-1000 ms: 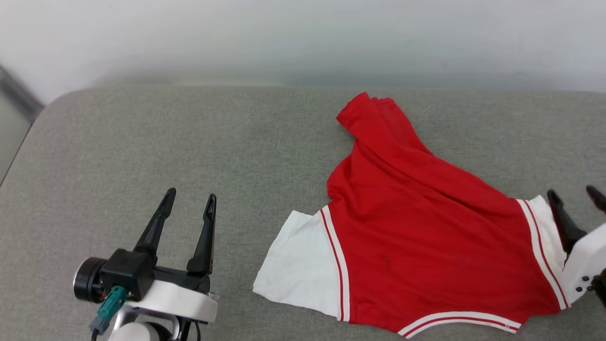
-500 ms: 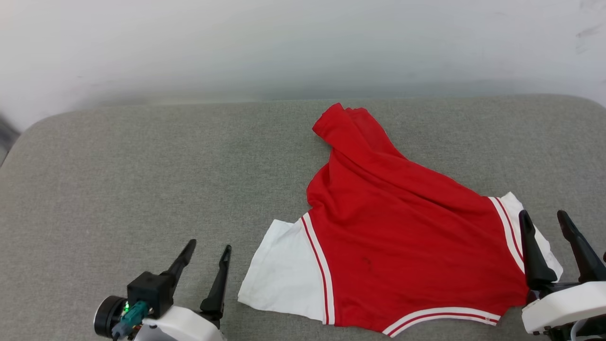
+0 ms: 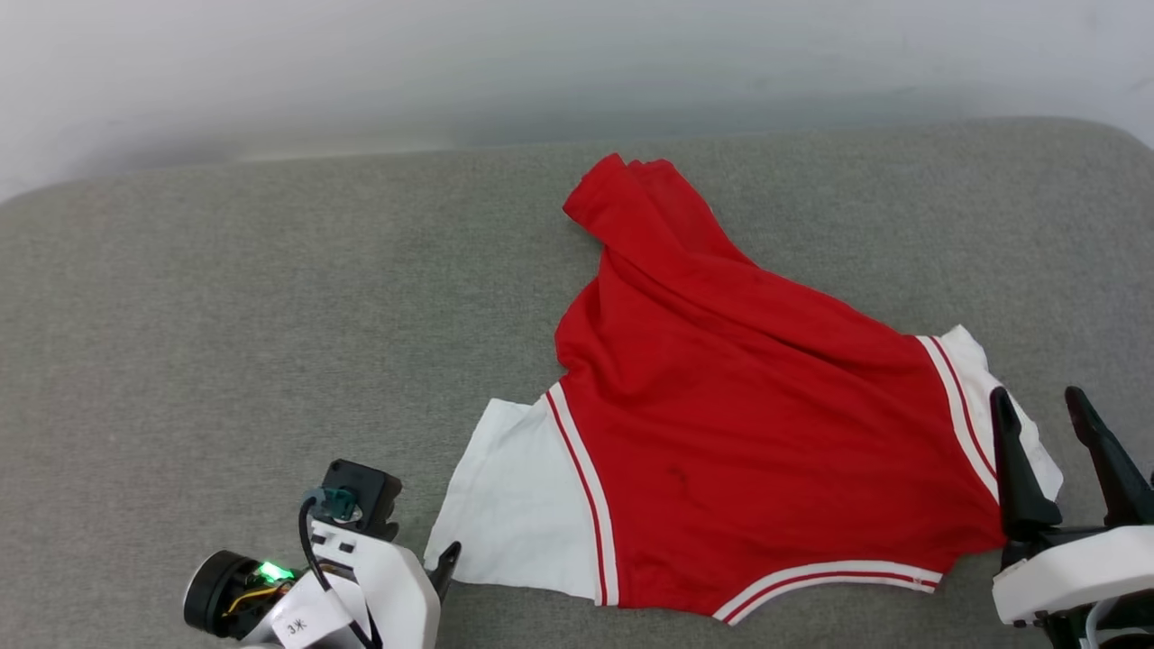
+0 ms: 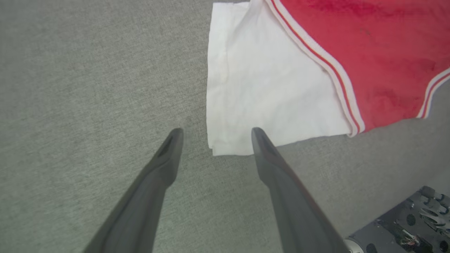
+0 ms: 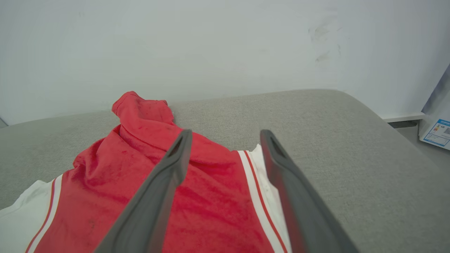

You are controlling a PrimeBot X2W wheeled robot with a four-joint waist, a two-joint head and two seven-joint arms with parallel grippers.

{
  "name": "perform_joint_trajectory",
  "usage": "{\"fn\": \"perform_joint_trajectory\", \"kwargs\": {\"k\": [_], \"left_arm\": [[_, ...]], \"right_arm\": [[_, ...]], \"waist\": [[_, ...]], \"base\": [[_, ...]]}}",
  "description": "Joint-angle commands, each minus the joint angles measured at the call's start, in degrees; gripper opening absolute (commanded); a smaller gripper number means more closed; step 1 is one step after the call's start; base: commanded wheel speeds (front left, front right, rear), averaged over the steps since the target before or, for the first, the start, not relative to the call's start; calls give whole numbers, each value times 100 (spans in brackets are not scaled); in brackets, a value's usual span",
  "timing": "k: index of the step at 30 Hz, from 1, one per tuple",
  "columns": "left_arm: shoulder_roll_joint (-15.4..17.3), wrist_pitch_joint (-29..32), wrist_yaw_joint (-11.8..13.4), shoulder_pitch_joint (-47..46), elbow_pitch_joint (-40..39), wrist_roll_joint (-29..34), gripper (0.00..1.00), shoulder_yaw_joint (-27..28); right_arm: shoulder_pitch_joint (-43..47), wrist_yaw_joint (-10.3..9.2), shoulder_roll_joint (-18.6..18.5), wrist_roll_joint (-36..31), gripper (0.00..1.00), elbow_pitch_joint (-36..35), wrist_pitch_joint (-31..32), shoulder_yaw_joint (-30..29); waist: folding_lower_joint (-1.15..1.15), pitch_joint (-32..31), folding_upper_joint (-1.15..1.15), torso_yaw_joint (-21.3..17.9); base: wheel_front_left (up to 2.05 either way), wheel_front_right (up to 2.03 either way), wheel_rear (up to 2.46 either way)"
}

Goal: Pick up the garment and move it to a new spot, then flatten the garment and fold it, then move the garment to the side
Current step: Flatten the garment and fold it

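The left claw [image 4: 216,131] stood with its two dark fingers spread wide and nothing between them but air. In its wrist view the near corner of a white sleeve [image 4: 267,80] lay right between the two tips, with one finger over the sleeve's lower edge and the other over bare grey cloth. Whether the tips touched the fabric could not be told. In the head view this claw sat at the lower left, turned downward, with a green light on its wrist.

The right claw [image 3: 1037,401] was likewise wide open and empty, fingers pointing up the head view at the lower right. Its inner finger crossed the edge of the other white sleeve [image 3: 974,361], and its outer finger stood over the bench just beside that sleeve. In its wrist view the red-white striped seam and the sleeve showed through the gap between the fingers.

The garment [image 3: 766,433] lay spread on the right half of the grey padded bench [image 3: 225,315], red body in the middle and a white sleeve out to each side. A striped curved band [image 3: 829,577] ran along its near edge. Its far end was bunched into a narrow red fold [image 3: 631,198] pointing toward the pale wall [image 3: 541,63] behind the bench.
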Motion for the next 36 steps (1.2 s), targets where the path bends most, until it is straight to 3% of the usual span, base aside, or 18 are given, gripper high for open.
{"fn": "perform_joint_trajectory", "kwargs": {"k": [1, 10, 15, 16, 17, 22, 29, 36], "left_arm": [[-26, 36, 41, -15, -13, -21, 100, 4], [68, 177, 296, -108, 425, 159, 100, 64], [59, 342, 252, -42, 819, 102, 99, -44], [61, 397, 242, -14, 882, 73, 45, -75], [51, 435, 240, 1, 923, 41, 0, -88], [62, 335, 315, 61, 978, -4, 0, -13], [128, -244, 684, 15, 892, 33, 0, 447], [303, -392, 944, 198, 557, -108, 0, 920]], "right_arm": [[-81, -2, 22, -26, 100, 20, -43, 23], [-273, -2, -21, -73, 100, 192, -189, 192], [-312, -2, -62, -83, 100, 277, -261, 222], [-330, -2, -73, -82, 100, 294, -273, 230], [-344, -2, -81, -76, 100, 314, -278, 230], [-348, -2, -146, -81, 100, 433, -284, 184], [-231, -2, -254, -104, 100, 498, -144, 225], [-4, -2, -332, -112, 100, 545, 373, 172]], "waist": [[0, 103, 0, -85], [0, 460, 0, -311], [0, 571, 0, -367], [0, 582, 0, -372], [0, 592, 0, -371], [0, 501, 0, -307], [0, 232, 0, -163], [0, 54, 0, -34]], "base": [[0, 0, 0], [0, 0, 0], [0, 0, 0], [0, 0, 0], [0, 0, 0], [0, 0, 0], [0, 0, 0], [0, 0, 0]]}}
